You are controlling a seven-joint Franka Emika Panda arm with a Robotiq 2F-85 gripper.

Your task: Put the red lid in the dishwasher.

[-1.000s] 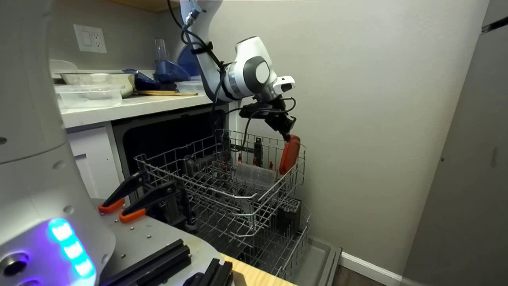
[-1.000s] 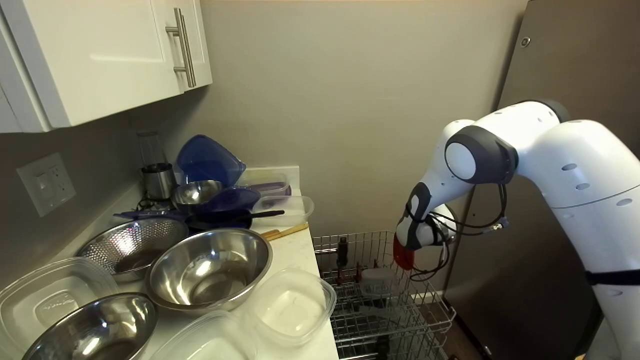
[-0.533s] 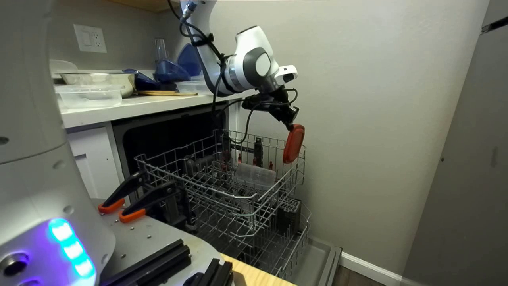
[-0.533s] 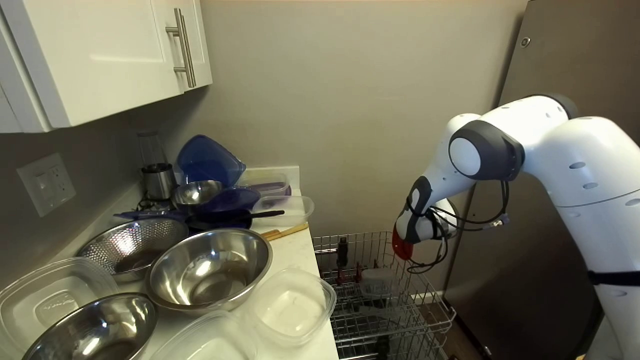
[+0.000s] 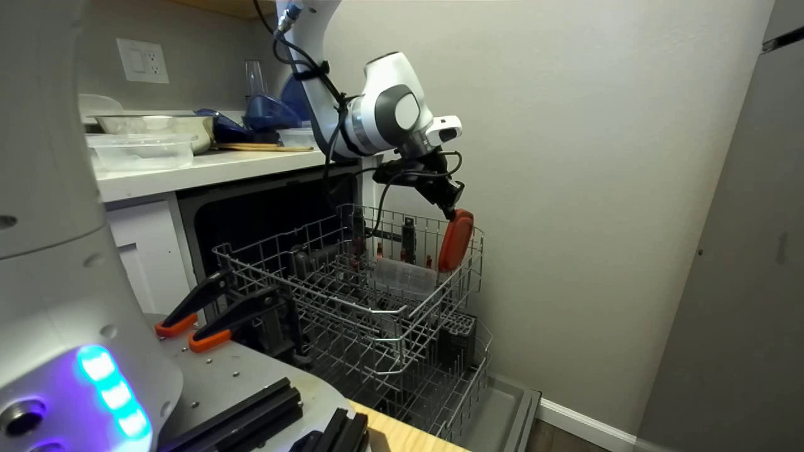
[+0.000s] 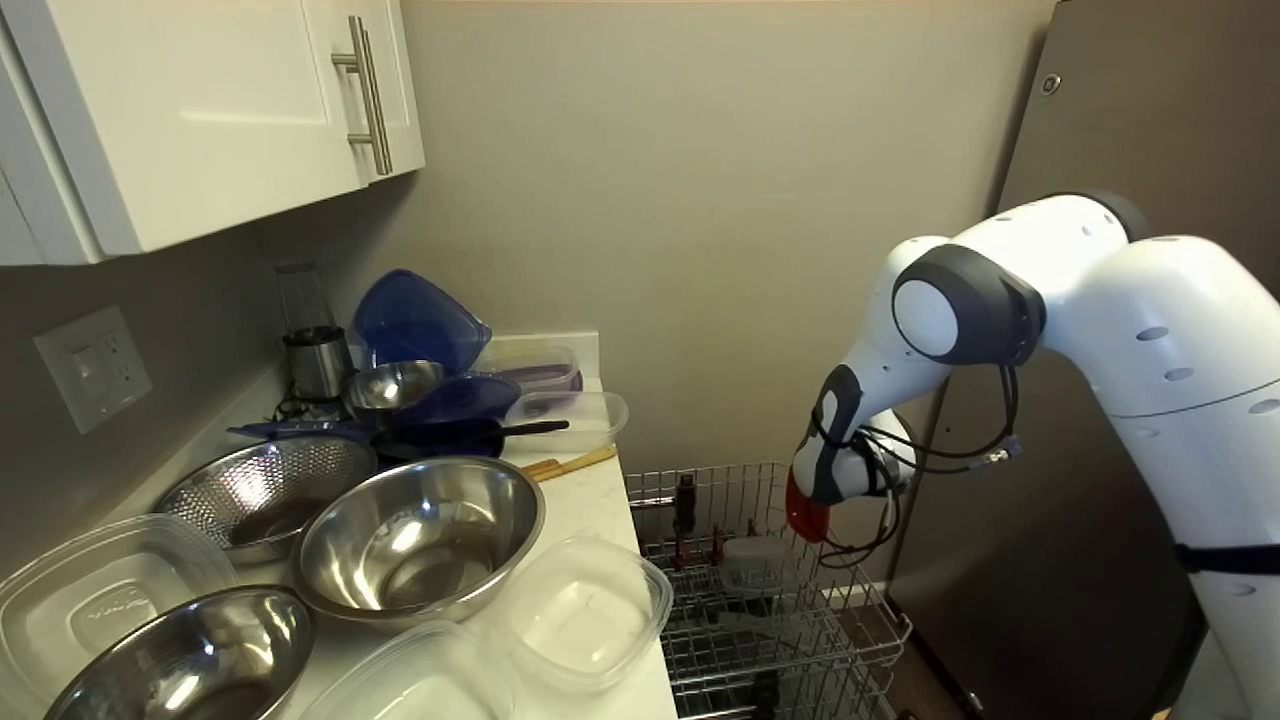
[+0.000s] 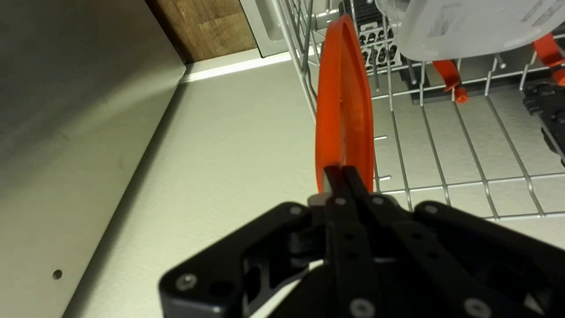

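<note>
Gripper (image 7: 342,171): clamped on the lid (image 7: 344,104) by its edge, fingertips almost together; the wrist view shows this close up, while in an exterior view the arm (image 6: 1050,255) hides it.
Lid: held on edge, slightly tilted, at a corner of the rack (image 5: 386,311). The wrist view looks along its rim and partly into its hollow side; an exterior view gives nearly the whole outline of the lid (image 5: 456,240). Whether it touches the wires, I cannot tell.
Tub (image 7: 468,31): clear, in the rack, near the lid; all three views show it.
Red pieces (image 7: 448,75): just beside the tub; the wrist view shows their shapes best.
Basket (image 5: 457,342): dark, below the rack, its side shown in an exterior view.
Dishwasher (image 5: 264,210): its dark inside shows in an exterior view, under the counter (image 5: 251,168).
Clamps (image 5: 245,311): two, black with orange tips, near the arm's base (image 5: 69,295), in an exterior view only.
Bowls (image 6: 420,560): steel, on the counter beside a colander (image 6: 300,470), spread out in an exterior view.
Blue pieces (image 6: 415,315): farther along the counter, in both exterior views.
Panel (image 6: 1120,110): grey, beside the wall (image 6: 680,200); all three views show some of it. A round badge (image 6: 1050,84) on it shows in an exterior view.
</note>
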